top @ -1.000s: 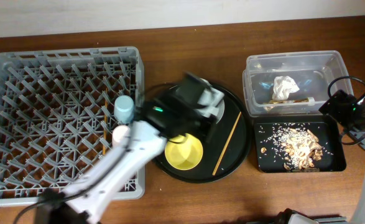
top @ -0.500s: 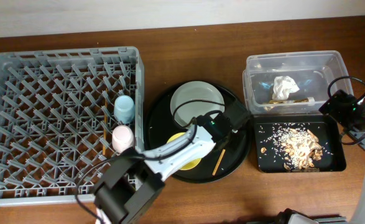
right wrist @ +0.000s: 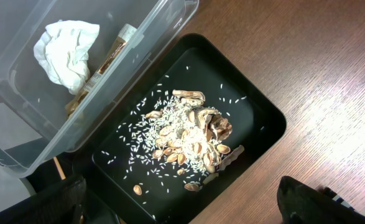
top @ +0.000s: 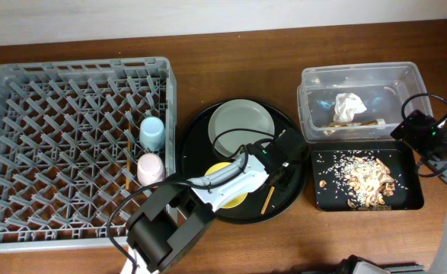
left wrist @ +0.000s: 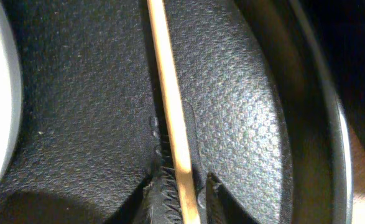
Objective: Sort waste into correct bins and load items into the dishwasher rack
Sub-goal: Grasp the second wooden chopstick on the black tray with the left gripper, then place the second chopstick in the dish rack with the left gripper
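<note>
One wooden chopstick (left wrist: 166, 93) lies on the round black tray (top: 200, 141). My left gripper (left wrist: 181, 186) is down over it, its jaws narrowly open with one on each side. In the overhead view the gripper (top: 278, 169) covers the chopstick's upper part (top: 266, 200). The yellow bowl (top: 234, 200) and the grey-green plate (top: 242, 125) sit on the same tray. The grey rack (top: 78, 67) holds the blue cup (top: 151, 132), the pink cup (top: 149, 167) and the other chopstick (top: 128, 171). My right gripper (right wrist: 179, 202) is wide open and empty over the shallow black tray (right wrist: 263, 118) of food scraps (right wrist: 194, 137).
The clear tub (top: 360, 74) at the back right holds the white tissue (right wrist: 67, 50) and a brown wrapper-like strip (right wrist: 107, 59). Rice grains lie scattered in the shallow tray (top: 410, 199). The left arm reaches across the yellow bowl. Bare wood shows at the front right.
The left arm came down over the chopstick. The right arm has not moved.
</note>
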Controlling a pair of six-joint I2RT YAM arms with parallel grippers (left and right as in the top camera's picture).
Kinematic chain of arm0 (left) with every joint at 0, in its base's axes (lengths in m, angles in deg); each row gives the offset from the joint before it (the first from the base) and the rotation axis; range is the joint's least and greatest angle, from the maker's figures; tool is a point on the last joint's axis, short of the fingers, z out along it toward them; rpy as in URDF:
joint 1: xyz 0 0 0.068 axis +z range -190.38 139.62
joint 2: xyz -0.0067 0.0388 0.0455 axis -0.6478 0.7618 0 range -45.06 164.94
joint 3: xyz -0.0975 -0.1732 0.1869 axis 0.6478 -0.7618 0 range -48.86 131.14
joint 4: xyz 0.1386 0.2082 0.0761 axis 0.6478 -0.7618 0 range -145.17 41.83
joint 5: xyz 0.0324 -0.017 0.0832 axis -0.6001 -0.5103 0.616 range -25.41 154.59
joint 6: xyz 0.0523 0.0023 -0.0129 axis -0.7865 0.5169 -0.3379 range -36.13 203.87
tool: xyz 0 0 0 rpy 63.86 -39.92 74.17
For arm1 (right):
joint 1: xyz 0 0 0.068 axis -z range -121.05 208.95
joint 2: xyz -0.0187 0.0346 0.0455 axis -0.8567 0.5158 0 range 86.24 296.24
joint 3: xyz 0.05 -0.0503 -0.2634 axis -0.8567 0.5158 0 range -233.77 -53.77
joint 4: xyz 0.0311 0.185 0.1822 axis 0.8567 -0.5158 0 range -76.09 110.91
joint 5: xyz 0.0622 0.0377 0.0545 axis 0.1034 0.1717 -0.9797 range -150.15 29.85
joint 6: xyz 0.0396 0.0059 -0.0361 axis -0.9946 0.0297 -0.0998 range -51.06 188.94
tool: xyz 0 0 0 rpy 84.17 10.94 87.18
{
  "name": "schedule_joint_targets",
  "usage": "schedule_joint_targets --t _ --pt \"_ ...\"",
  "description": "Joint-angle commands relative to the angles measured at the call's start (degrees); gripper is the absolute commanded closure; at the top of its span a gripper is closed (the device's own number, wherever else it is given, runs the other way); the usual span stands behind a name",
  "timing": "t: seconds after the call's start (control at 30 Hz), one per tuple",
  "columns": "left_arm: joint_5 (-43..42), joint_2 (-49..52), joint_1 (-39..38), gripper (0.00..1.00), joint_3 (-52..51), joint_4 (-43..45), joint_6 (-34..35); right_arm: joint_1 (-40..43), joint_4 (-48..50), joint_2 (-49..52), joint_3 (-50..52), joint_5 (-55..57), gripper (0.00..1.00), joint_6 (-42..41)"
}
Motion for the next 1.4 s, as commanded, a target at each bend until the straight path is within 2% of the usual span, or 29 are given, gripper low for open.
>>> schedule_joint_targets --t 0.0,0.03,0.07,0.3,0.5,0.63,0.77,0.83,0.93,1.13,1.37 --pt "-0.37 3.39 -1.11 0.91 -0.52 -0.39 0.42 0.35 0.00 0.11 -0.68 0.70 0.01 -0.04" --pt "-0.37 3.30 -1.11 0.98 -0.39 -0.42 0.42 0.35 0.00 0.11 -0.68 0.70 0.01 -0.04" --pt "-0.37 3.17 -1.11 0.99 -0.17 -0.57 0.42 0.35 0.00 0.11 -0.68 0.70 0.01 -0.04" --pt "1.27 -1.68 -1.09 0.99 2.05 -3.23 0.42 0.35 -0.02 0.11 -0.68 0.70 0.01 -0.04" --pt "11.13 -16.68 -0.55 0.99 5.51 -10.97 0.35 0.35 -0.02 0.11 -0.68 0.70 0.01 -0.04" --pt "16.15 -26.64 3.06 0.99 5.51 -18.40 -2.71 0.35 0.00 0.11 -0.68 0.70 0.02 -0.04" --pt "22.16 -32.41 11.93 0.99 5.51 -29.68 -2.95 0.35 -0.02 0.11 -0.68 0.70 0.01 -0.04" --pt "22.75 -32.94 19.54 0.99 5.49 -35.71 -4.44 0.35 -0.02 0.11 -0.68 0.70 0.01 -0.04" --pt "22.75 -32.41 28.68 0.99 4.11 -39.17 -5.03 0.35 -0.02 0.11 -0.68 0.70 0.01 -0.04" --pt "22.75 -29.75 42.71 1.00 -2.80 -35.28 -5.51 0.35 -0.02 0.11 -0.68 0.70 0.01 -0.04" --pt "22.75 -25.62 49.07 1.00 -7.45 -27.04 -14.27 0.35 0.00 0.11 -0.68 0.70 0.01 -0.04"
